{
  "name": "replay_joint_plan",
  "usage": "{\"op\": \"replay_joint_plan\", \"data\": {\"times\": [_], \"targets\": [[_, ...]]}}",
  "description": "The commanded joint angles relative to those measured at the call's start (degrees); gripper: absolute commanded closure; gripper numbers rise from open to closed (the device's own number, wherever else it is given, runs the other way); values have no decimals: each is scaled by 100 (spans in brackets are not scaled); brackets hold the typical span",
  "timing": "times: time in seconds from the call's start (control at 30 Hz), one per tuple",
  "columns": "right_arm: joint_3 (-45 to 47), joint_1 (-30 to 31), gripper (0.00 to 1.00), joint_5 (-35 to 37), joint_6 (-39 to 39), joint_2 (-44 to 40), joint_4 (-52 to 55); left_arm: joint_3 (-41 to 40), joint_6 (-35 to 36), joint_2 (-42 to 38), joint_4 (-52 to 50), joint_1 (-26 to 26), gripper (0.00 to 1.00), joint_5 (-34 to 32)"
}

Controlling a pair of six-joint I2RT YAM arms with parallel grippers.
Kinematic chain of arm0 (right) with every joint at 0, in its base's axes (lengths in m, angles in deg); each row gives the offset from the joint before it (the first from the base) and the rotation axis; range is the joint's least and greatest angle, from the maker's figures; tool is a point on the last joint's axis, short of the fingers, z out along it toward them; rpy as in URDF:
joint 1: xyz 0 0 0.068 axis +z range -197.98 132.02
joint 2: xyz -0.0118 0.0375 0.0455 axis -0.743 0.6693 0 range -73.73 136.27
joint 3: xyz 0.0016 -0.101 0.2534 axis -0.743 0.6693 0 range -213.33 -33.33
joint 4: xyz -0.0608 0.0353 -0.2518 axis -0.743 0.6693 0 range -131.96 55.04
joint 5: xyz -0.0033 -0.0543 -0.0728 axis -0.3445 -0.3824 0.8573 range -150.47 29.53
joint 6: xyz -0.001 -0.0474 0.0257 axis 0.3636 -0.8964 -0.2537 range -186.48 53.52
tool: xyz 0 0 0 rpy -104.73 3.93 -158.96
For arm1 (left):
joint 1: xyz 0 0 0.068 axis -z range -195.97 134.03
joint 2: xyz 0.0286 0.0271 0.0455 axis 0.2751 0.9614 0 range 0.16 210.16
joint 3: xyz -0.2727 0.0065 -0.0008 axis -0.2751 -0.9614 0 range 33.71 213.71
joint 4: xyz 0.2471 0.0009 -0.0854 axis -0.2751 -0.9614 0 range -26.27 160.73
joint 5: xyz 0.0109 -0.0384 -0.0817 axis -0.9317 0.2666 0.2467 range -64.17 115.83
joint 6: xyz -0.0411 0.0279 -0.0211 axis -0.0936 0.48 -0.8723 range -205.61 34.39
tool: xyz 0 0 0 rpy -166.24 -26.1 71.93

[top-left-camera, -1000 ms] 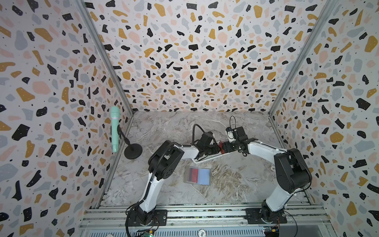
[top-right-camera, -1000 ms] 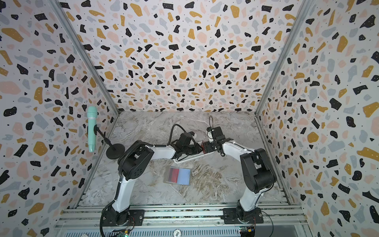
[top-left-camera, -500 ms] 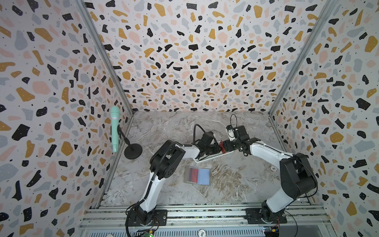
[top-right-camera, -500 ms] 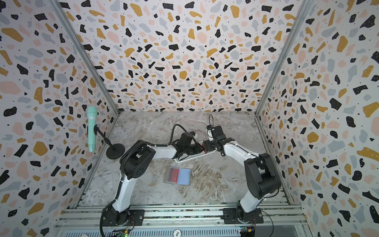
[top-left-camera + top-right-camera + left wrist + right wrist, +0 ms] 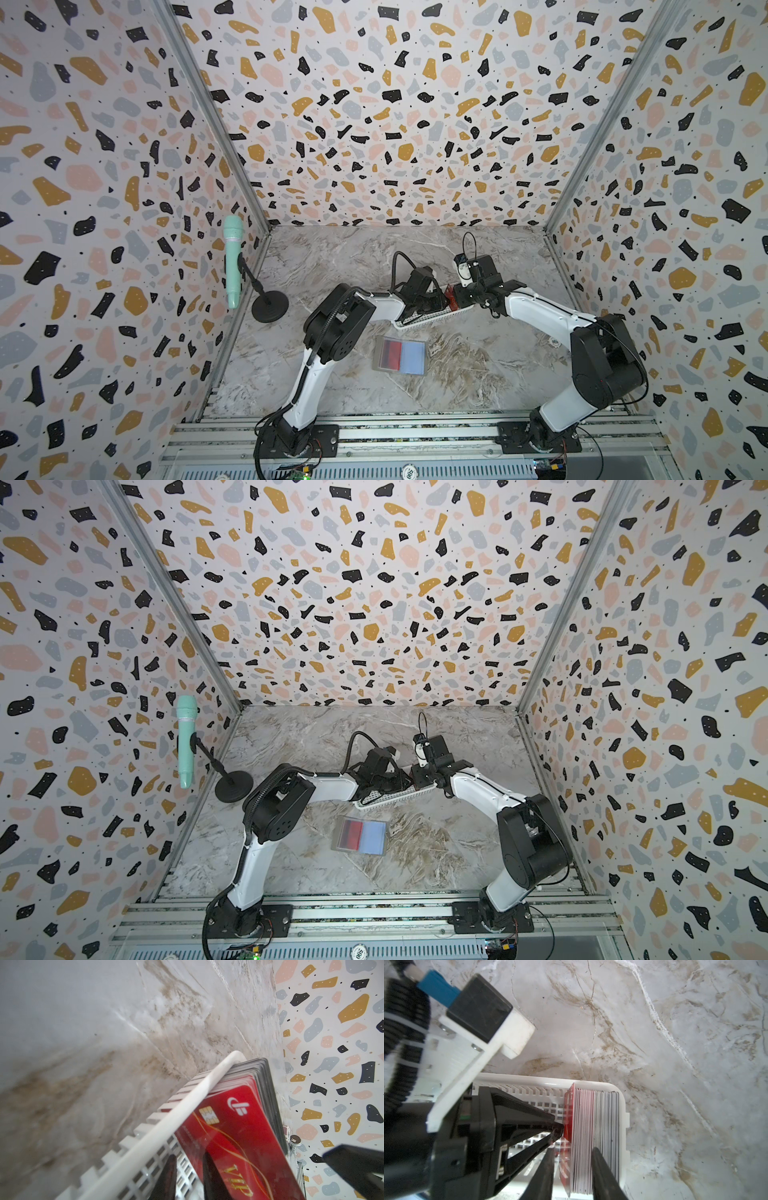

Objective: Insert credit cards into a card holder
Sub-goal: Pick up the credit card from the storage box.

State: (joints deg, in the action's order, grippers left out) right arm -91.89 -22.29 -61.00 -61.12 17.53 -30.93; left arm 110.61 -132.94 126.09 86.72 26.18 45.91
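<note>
Above marble table (image 5: 478, 374), right gripper (image 5: 573, 1152) has narrowed around credit cards (image 5: 583, 1115).

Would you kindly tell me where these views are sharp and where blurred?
In both top views, even light and sharp focus, the card holder crisp, though the wide lens splays the walls. In the left wrist view, the red VIP card is sharp, the marble tabletop smeared. In the right wrist view, the card stack is fairly crisp, the near camera mount soft.
</note>
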Motion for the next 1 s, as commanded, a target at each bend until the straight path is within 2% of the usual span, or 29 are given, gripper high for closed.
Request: {"op": "replay_joint_plan", "data": {"times": [0.0, 0.3, 0.67, 0.77, 0.97], "targets": [[-15, 28, 73, 49, 47, 66, 67, 138, -2, 77, 165, 51, 75, 102], [63, 101, 80, 2, 69, 139, 26, 134, 7, 75, 166, 48, 75, 117], [91, 119, 83, 27, 87, 252, -5, 132, 0, 78, 168, 48, 75, 119], [91, 136, 89, 52, 100, 243, -21, 134, 4, 67, 179, 54, 75, 120], [93, 146, 94, 190, 332, 71, -16, 104, 73, -46, 98, 49, 75, 102]]}}
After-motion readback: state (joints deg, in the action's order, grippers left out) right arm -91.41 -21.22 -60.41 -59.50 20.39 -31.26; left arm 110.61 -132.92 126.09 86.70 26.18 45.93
